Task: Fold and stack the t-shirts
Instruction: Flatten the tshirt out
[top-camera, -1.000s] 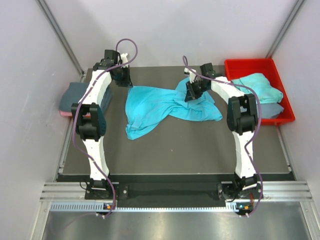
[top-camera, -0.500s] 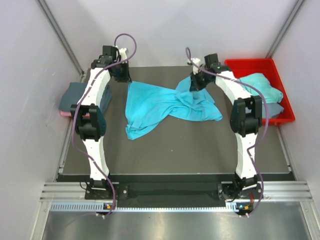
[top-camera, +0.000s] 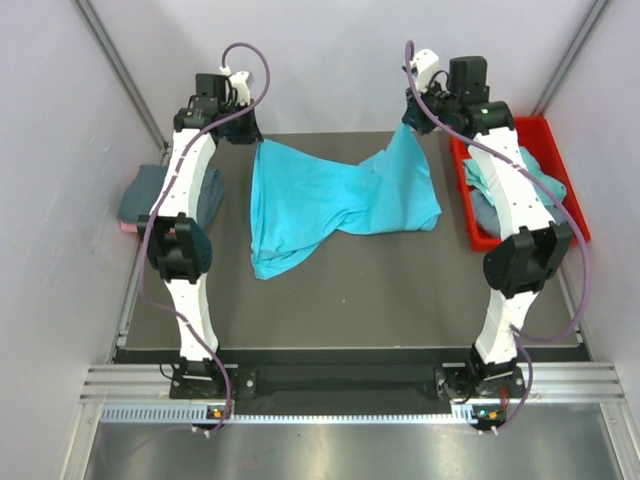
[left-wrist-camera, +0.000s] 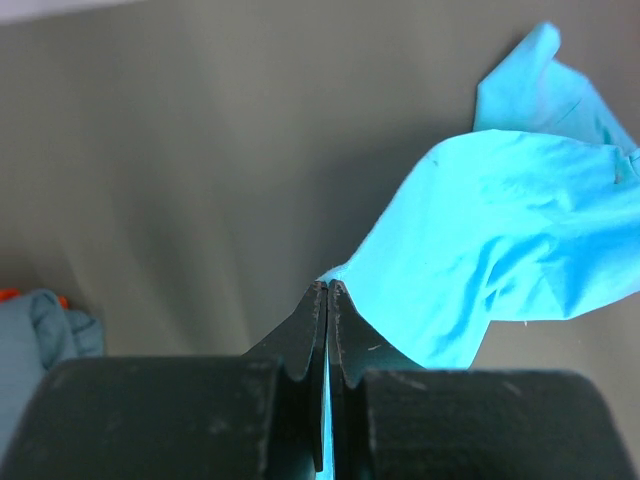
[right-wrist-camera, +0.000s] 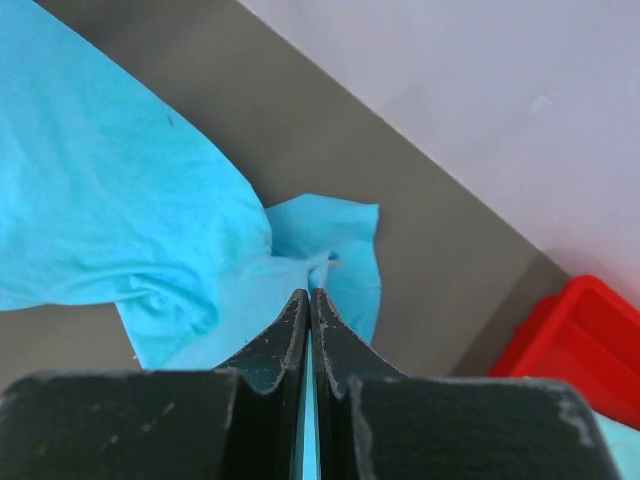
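Note:
A turquoise t-shirt (top-camera: 330, 200) hangs stretched between both grippers over the far half of the table, its lower part trailing on the surface. My left gripper (top-camera: 243, 137) is shut on its left corner (left-wrist-camera: 400, 300) at the far left. My right gripper (top-camera: 412, 118) is shut on its right corner (right-wrist-camera: 300, 270), raised at the far right. Folded slate blue-grey and pink shirts (top-camera: 150, 200) are stacked at the table's left edge. Another turquoise shirt (top-camera: 520, 170) lies over a grey one in the red bin.
The red plastic bin (top-camera: 560, 200) stands at the table's far right, partly behind my right arm; it also shows in the right wrist view (right-wrist-camera: 590, 340). White walls close in on both sides and at the back.
My right gripper has risen and moved back and to the right, pulling the shirt's right corner up. My left gripper has lifted slightly backward. The shirt is now spread wider between them.

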